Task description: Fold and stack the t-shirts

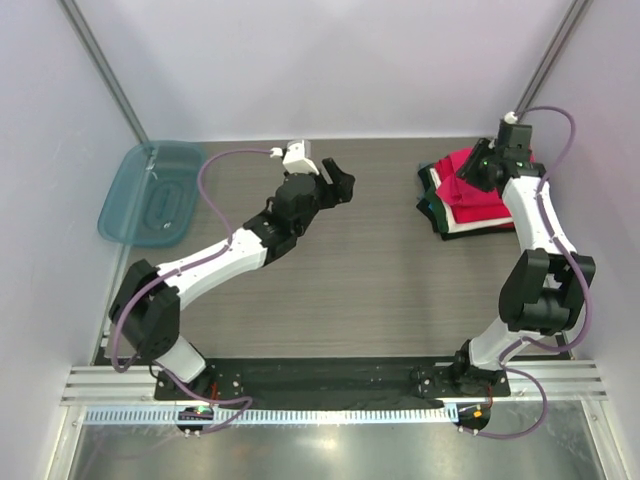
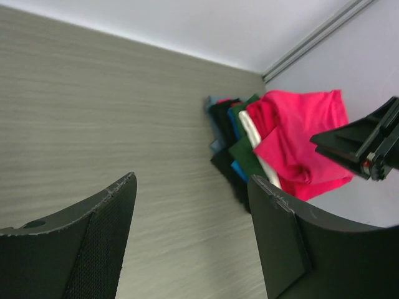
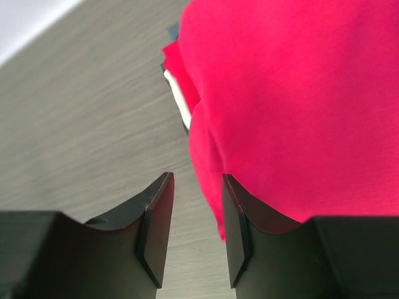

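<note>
A stack of folded t-shirts (image 1: 455,212) lies at the back right of the table, with white and dark green-black layers under a bright crimson-red shirt (image 1: 472,190). The top shirt lies rumpled, its near edge hanging over the stack. My right gripper (image 1: 478,168) hovers just over this shirt (image 3: 299,93), jaws a little apart and holding nothing; the shirt's edge lies below, by the right finger (image 3: 234,218). My left gripper (image 1: 343,186) is wide open and empty above the bare table middle, facing the stack (image 2: 249,156). The red shirt (image 2: 299,143) and right gripper (image 2: 361,146) show there too.
A translucent teal plastic tray (image 1: 150,190) sits at the back left edge of the table. White walls with metal posts close in the back and sides. The wood-grain tabletop (image 1: 380,280) lies between the arms.
</note>
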Available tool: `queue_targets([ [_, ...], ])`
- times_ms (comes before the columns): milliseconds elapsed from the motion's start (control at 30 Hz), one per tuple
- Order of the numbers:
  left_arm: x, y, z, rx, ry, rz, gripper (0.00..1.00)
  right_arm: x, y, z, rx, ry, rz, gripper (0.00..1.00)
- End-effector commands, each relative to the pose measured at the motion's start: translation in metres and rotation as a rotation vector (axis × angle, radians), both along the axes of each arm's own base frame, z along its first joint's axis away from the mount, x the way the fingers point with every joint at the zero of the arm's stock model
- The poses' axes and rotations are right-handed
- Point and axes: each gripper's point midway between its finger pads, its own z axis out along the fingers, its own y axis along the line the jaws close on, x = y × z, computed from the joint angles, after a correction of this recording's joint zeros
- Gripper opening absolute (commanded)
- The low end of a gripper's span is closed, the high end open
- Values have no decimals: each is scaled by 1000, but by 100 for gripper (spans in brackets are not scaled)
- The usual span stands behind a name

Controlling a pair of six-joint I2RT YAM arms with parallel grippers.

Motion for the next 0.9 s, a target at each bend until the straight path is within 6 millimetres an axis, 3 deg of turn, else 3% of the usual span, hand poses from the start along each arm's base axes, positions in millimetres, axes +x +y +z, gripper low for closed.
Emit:
queue_targets([
  [0, -17, 22, 7, 38, 13, 8, 73, -5, -1, 8, -142, 20, 0, 42],
  [167, -34, 37, -16, 90, 53, 0, 73, -18, -13, -5, -301, 101, -100, 45],
  [500, -53, 60, -40, 202, 95, 0, 74, -25, -18, -17, -327, 139, -108, 38],
  [533, -55, 63, -39, 199, 92, 7, 74, -27, -17, -22, -321, 150, -100, 40],
  [633, -58, 68, -44, 200, 96, 12, 74, -31, -8, -31, -302, 167, -56, 57],
  [700, -59, 67, -44, 201, 95, 4, 74, -33, -5, -33, -319, 173, -44, 58],
  [867, -60, 66, -40, 201, 91, -5, 74, -43, -14, -42, -401, 239, -79, 37],
])
